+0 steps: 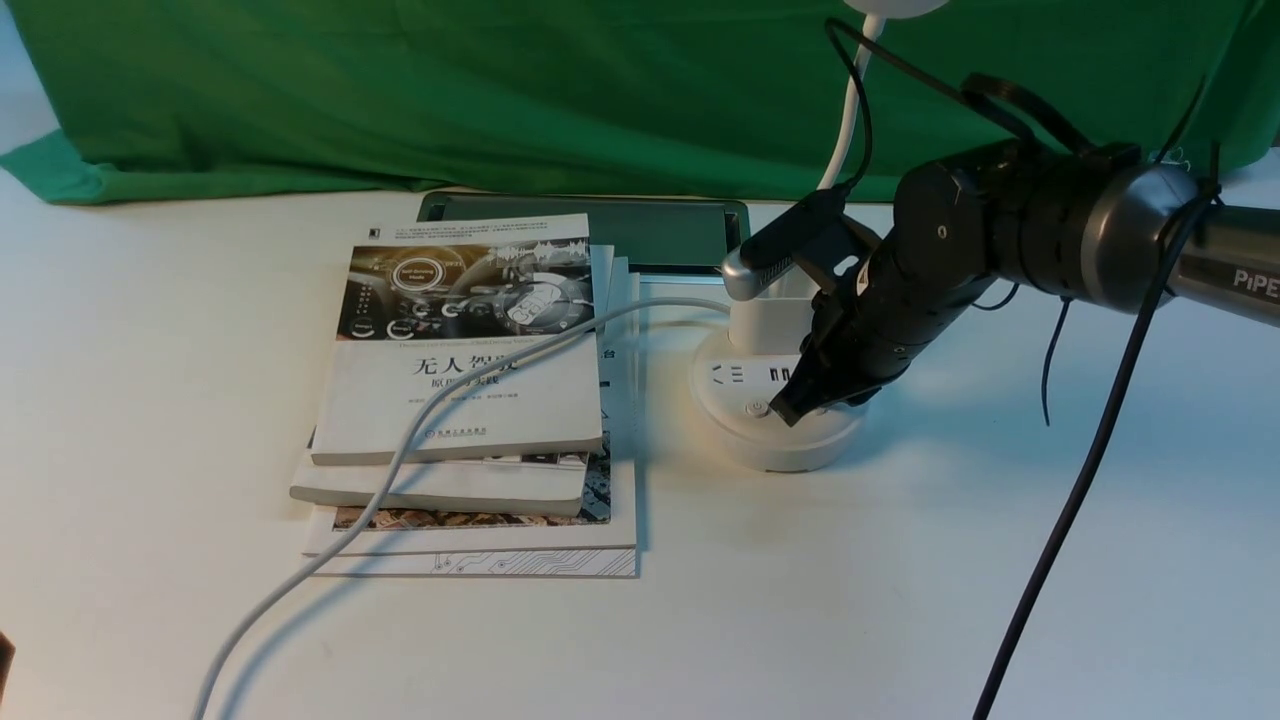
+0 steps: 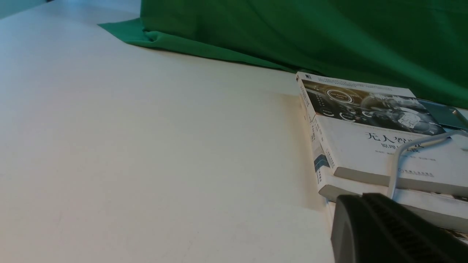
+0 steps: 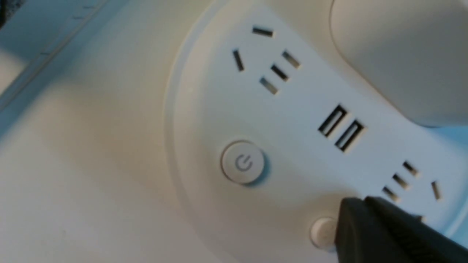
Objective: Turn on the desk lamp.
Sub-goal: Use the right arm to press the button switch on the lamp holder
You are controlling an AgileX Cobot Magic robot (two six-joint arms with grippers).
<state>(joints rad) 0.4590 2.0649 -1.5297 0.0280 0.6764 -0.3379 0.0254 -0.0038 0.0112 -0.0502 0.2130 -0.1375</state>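
Standing on the pale tabletop [image 1: 150,400] at 3 o'clock from the stack of white paperback books [image 1: 470,400]: white desk lamp with round puck base and thin gooseneck [image 1: 770,445]. Poised right over that base, black right gripper [image 1: 790,406], pinched to a point, holding nothing. Plain round button [image 3: 321,232] half hidden under the tip. Round power-marked button [image 3: 243,162] just beside, at 9 o'clock in the front view, untouched. Cannot tell which one works the light. Right arm far the nearer; black left gripper [image 2: 362,212] well off past the books, shut on nothing.

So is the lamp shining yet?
Cannot tell. The head of the desk lamp is almost out of view; the right pincer is at a small button on its base.
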